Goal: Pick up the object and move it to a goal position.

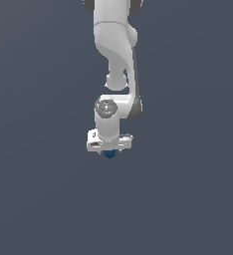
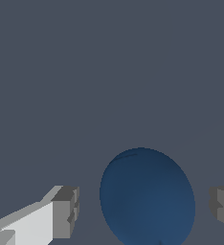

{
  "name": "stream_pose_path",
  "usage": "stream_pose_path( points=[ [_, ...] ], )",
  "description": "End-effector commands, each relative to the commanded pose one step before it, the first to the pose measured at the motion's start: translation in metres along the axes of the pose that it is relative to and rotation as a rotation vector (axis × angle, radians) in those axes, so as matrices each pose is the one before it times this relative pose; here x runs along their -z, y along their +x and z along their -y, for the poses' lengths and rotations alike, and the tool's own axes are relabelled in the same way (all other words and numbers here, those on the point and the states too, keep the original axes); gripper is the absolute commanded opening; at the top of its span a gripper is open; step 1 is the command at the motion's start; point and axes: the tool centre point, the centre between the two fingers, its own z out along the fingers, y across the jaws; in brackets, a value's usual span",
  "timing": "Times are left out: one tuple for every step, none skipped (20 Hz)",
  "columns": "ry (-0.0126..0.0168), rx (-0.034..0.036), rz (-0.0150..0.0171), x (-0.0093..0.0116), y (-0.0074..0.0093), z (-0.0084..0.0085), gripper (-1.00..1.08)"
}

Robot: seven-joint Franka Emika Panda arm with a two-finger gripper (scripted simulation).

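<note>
Ball [image 2: 147, 198] sits between spread fingers [image 2: 63, 213], gaps on both sides.

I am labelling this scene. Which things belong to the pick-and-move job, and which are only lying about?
Belongs to the job:
- dark blue ball
- gripper, open, one finger on each side of the ball, not touching it

Lying about:
- nothing else; only the plain grey background shows

Dim, even light in both views.
You see soft low-resolution renders, no glare, and only gentle shading on the ball [image 2: 147, 198].
</note>
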Motion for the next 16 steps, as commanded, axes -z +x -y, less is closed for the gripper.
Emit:
stream_pose_path(
  points=[
    [-0.00019,0.00020,-0.00120,-0.00681,0.00062,-0.00022,1.00],
    [0.00000,0.00000,0.00000,-0.00121,0.00029,-0.00009,1.00],
    [0.00000,0.00000,0.00000,-0.00062,0.00028,-0.00006,1.00],
    [0.00000,0.00000,0.00000,-0.00017,0.00012,-0.00002,1.00],
    [0.00000,0.00000,0.00000,0.00000,0.00000,0.00000,-1.00],
    [0.00000,0.00000,0.00000,0.00000,0.00000,0.00000,-1.00],
    [0.00000,0.00000,0.00000,0.00000,0.00000,0.00000,-1.00],
    [0.00000,0.00000,0.00000,0.00000,0.00000,0.00000,-1.00],
    [0.00000,0.00000,0.00000,0.00000,0.00000,0.00000,-1.00],
    [0.00000,0.00000,0.00000,0.00000,0.00000,0.00000,-1.00],
    [0.00000,0.00000,0.00000,0.00000,0.00000,0.00000,-1.00],
    [0.00000,0.00000,0.00000,0.00000,0.00000,0.00000,-1.00],
    [0.00000,0.00000,0.00000,0.00000,0.00000,0.00000,-1.00],
    [0.00000,0.00000,0.00000,0.00000,0.00000,0.00000,-1.00],
    [0.00000,0.00000,0.00000,0.00037,-0.00002,-0.00005,-1.00],
    [0.00000,0.00000,0.00000,0.00013,-0.00015,0.00003,-1.00]
  ],
)
